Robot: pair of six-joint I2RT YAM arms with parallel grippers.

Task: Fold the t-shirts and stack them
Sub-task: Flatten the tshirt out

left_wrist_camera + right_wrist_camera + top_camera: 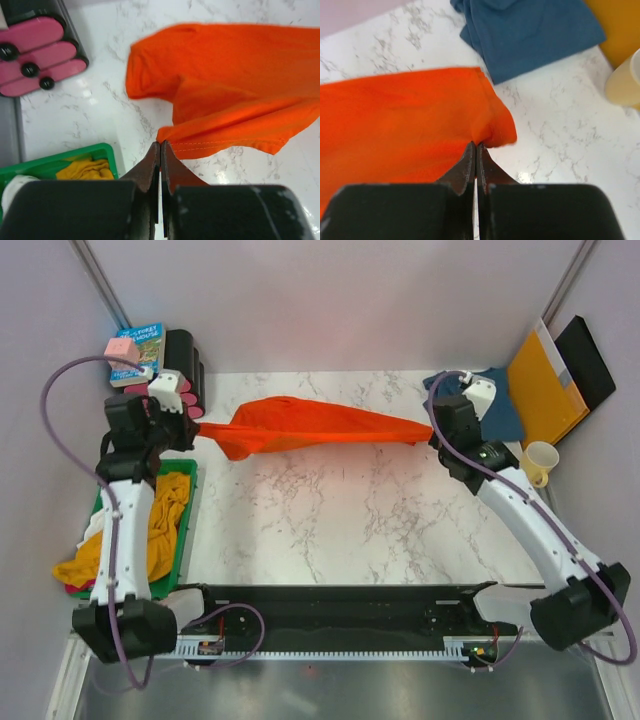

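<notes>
The orange-red t-shirt (310,425) hangs stretched between both grippers above the far part of the marble table (340,530). My left gripper (197,428) is shut on its left end; in the left wrist view the fingertips (161,145) pinch the hemmed edge of the shirt (235,90). My right gripper (432,432) is shut on its right end; in the right wrist view the tips (476,146) pinch the shirt (405,125). The dark teal-blue t-shirt (492,400) lies folded at the far right, partly behind my right wrist, and shows in the right wrist view (530,30).
A green bin (188,520) with mustard-yellow and white garments (165,520) sits at the left edge. A black rack with pink pieces (188,380) and a book (140,345) stand far left. An orange-yellow envelope (545,385) and a pale cup (540,462) are at the right.
</notes>
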